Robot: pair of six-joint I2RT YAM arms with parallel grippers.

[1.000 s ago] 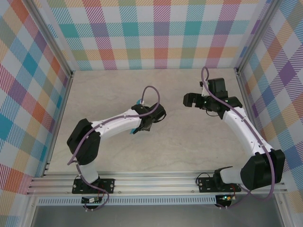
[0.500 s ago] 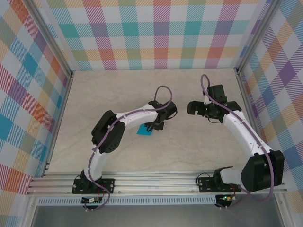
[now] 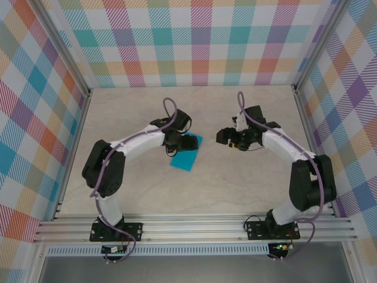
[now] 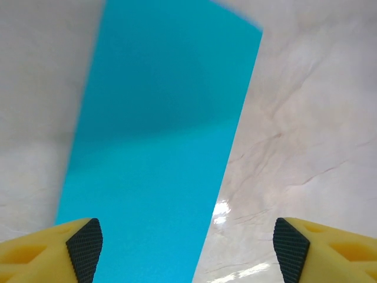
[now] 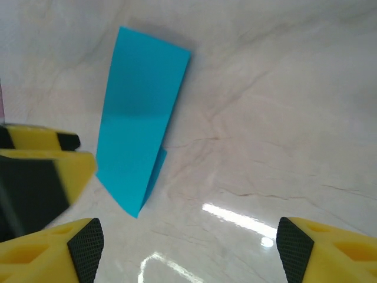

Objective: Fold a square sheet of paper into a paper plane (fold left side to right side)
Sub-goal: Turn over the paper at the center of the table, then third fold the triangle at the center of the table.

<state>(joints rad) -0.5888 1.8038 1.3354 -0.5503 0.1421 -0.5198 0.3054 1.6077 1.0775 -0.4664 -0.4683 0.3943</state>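
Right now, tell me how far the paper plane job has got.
Done: the sheet lies folded in half, a narrow strip flat on the table. In hand: nothing; the left hand hangs open over the strip, the right hand open near it. Left: nose and wing folds; no point or wings show yet.

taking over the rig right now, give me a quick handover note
left pincer: open, over one end of the folded sheet, not gripping it.
right pincer: open, empty, off to the side of the folded sheet.
folded sheet: flat on the table between the arms, a narrow strip, layers slightly off at one corner.
done: the side-to-side fold.
left: nose and wing folds; no plane shape yet.
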